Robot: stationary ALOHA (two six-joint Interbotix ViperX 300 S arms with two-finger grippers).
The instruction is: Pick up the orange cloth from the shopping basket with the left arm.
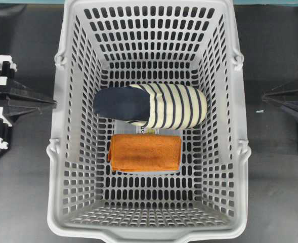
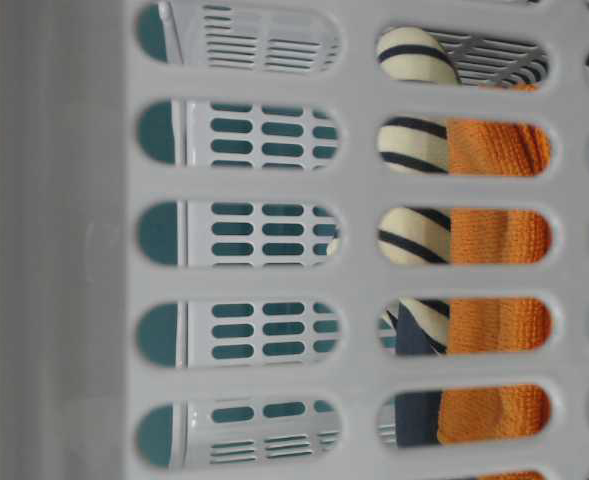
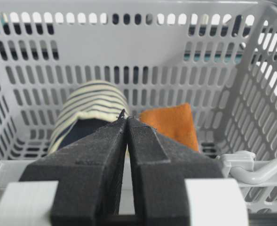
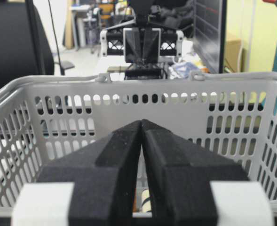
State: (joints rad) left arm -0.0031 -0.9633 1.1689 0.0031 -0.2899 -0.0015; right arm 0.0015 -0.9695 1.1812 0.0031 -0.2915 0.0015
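Observation:
The orange cloth point(image 1: 145, 152) lies flat on the floor of the light grey shopping basket point(image 1: 240, 167), just in front of a navy and cream striped fabric item point(image 1: 154, 105). My left gripper point(image 1: 54, 103) is shut and empty outside the basket's left wall, level with the striped item. In the left wrist view its tips point(image 3: 126, 117) point over the rim at the striped item. My right gripper point(image 1: 263, 96) is shut and empty outside the right wall; its tips show in the right wrist view point(image 4: 141, 121). The table-level view shows the cloth point(image 2: 499, 235) through the wall slots.
The basket's tall slotted walls point(image 3: 129, 47) and thick rim point(image 4: 129, 80) stand between both grippers and the cloth. The striped item point(image 3: 91, 101) lies just beyond the cloth's far edge. Dark table point(image 1: 22, 177) lies on both sides of the basket.

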